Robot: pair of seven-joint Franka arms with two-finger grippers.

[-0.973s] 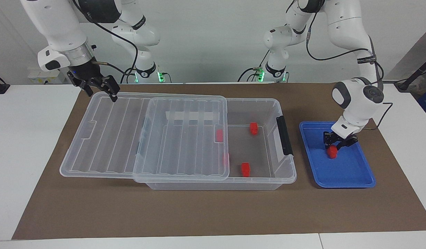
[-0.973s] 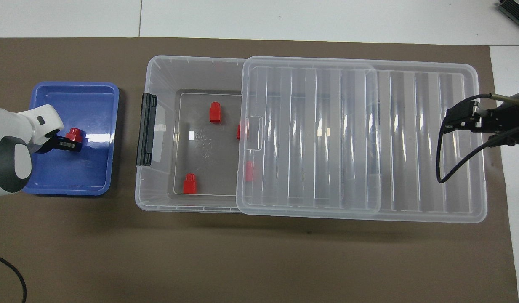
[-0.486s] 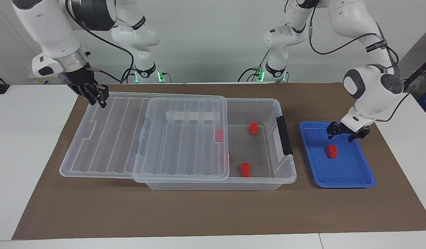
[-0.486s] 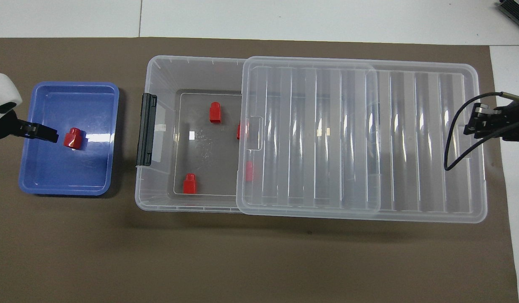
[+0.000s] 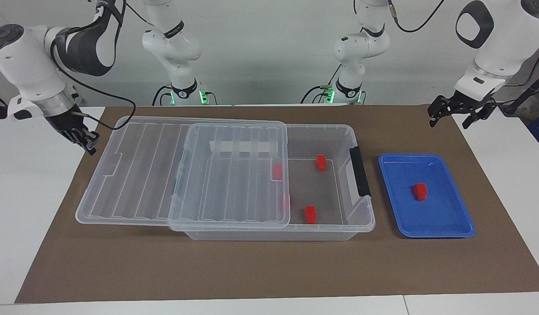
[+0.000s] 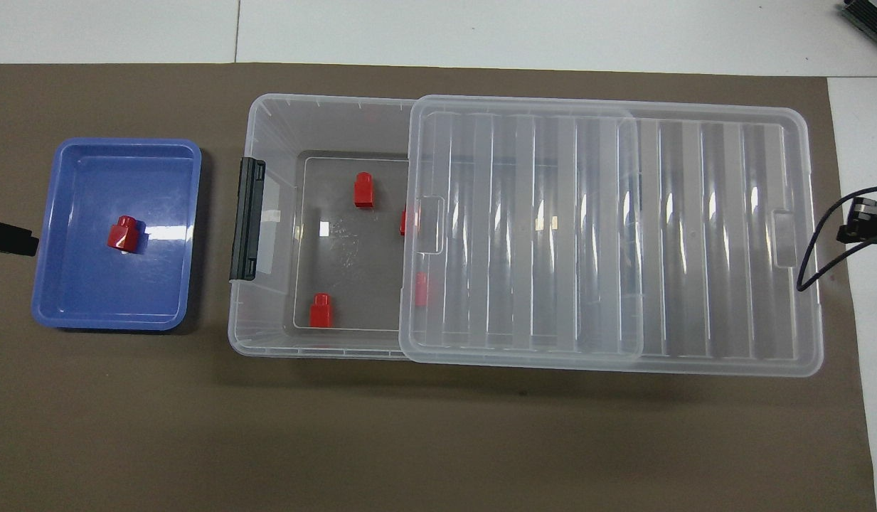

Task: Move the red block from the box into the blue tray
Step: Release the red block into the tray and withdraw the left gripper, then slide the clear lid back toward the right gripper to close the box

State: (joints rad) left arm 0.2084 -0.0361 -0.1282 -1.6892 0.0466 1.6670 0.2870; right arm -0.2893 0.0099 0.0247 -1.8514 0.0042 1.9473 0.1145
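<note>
red block (image 5: 419,191): 1 in blue tray (image 5: 453,227) | 4 in box (image 5: 339,227)

facing cam: high, looks at me across the box (image 5: 321,175) | overhead: above my end, steeply down | shared: box (image 6: 317,235)

The box (image 5: 330,144) and its ribbed lid (image 5: 186,175) are clear, glossy plastic. The blue tray (image 5: 444,223) is shiny plastic too. A matt brown mat (image 5: 252,267) covers the smooth white desk (image 5: 29,183).
</note>
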